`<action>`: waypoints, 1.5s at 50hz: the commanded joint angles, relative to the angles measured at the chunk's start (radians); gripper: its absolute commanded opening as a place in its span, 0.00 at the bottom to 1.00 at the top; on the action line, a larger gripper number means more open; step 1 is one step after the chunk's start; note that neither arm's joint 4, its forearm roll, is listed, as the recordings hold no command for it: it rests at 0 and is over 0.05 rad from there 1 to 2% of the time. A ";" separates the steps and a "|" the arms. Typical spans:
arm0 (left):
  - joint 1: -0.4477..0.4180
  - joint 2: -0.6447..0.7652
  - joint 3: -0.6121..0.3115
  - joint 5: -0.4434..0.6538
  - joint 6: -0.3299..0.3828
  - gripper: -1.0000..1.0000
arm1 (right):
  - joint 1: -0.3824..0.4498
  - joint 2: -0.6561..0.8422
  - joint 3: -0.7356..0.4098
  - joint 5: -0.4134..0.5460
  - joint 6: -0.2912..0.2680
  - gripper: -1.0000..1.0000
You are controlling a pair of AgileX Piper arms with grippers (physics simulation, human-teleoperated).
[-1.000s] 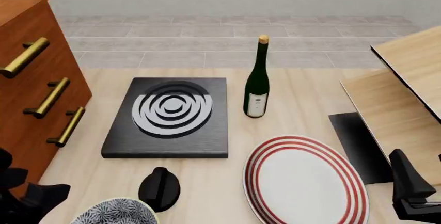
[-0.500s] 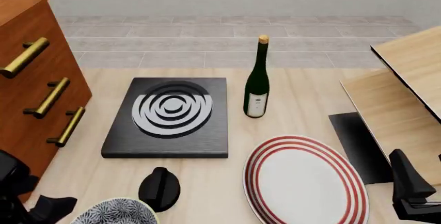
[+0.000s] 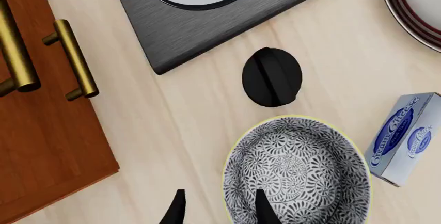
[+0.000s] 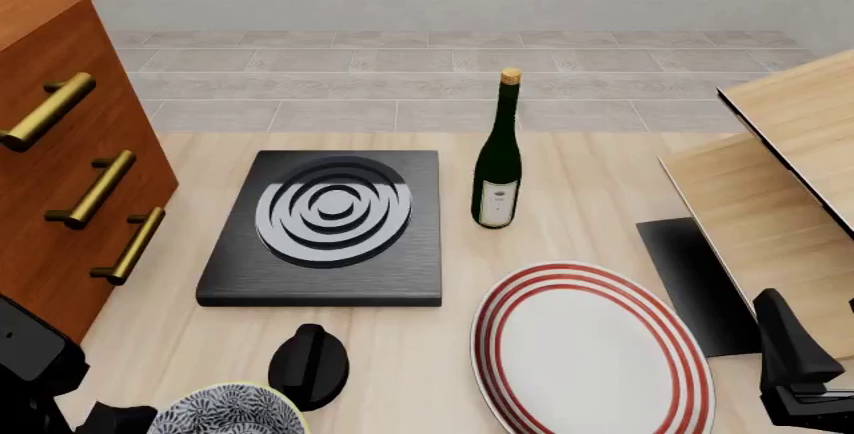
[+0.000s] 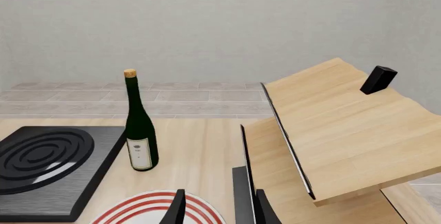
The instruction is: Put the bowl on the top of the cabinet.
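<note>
The small blue-and-white floral bowl (image 3: 296, 175) sits on the table near its front edge, cut off by the lower frame edge in the front view (image 4: 227, 412). My left gripper (image 3: 219, 209) is open and hovers over the bowl's rim on the cabinet side. One finger is above the bowl's inside and the other is outside it. The reddish-brown cabinet (image 4: 54, 154) with brass bar handles stands at the far left, close beside the bowl (image 3: 48, 146). My right gripper (image 5: 219, 211) is open and empty at the front right.
A black round knob (image 4: 308, 364) lies just behind the bowl. Behind it is a dark cooktop slab (image 4: 327, 229), with a green bottle (image 4: 498, 159) to its right. A red-ringed plate (image 4: 587, 349) lies front centre. A blue-and-white box (image 3: 406, 139) lies beside the bowl. Light-wood boards (image 4: 787, 184) stand right.
My left arm has moved toward the bowl and sunk lower in the front view. The bowl and the right arm have not moved.
</note>
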 commanded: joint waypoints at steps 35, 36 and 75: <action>-0.016 0.055 0.147 -0.150 -0.005 1.00 | 0.000 0.000 0.000 0.000 0.000 1.00; -0.013 0.055 0.152 -0.155 0.000 1.00 | 0.000 0.000 0.000 0.000 0.000 1.00; -0.008 0.147 0.250 -0.317 0.047 1.00 | 0.000 0.000 0.000 0.000 0.000 1.00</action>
